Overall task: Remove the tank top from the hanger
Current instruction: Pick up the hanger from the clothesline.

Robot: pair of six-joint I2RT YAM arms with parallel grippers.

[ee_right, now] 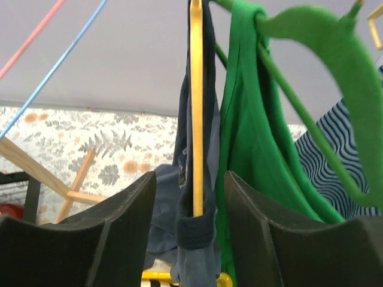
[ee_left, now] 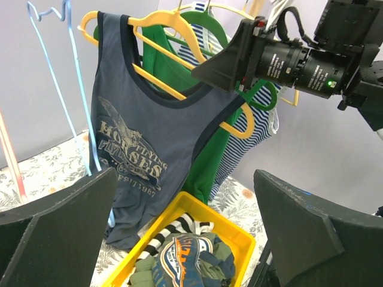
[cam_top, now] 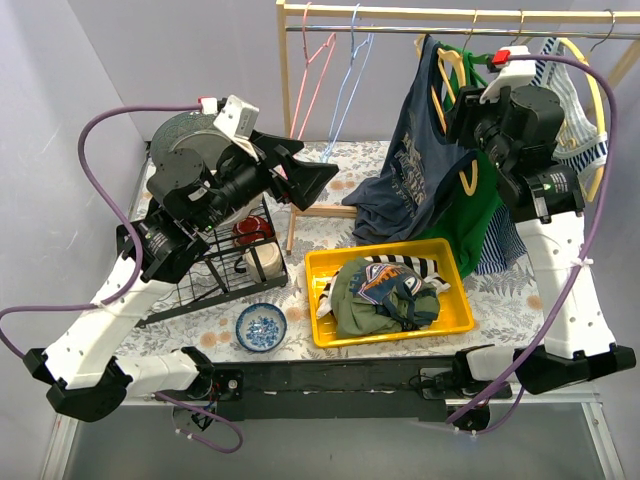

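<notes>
Found the navy tank top [ee_left: 143, 149] hanging on its yellow hanger [ee_left: 242, 130] from the rail [cam_top: 400, 30] at the back of the table. Noted one shoulder strap lying along the hanger arm, between the fingers of the right gripper [ee_right: 190, 179]. Saw those fingers partly apart, bracketing strap and hanger with a sliver of gap on each side, nothing pinched. Logged a green tank top [ee_right: 251, 149] on a green hanger [ee_right: 317, 36] just beside. Spotted the left gripper [ee_left: 184, 179] spread wide, empty, facing the printed shirt front. Marked a yellow bin [cam_top: 461, 290] of clothes below.
</notes>
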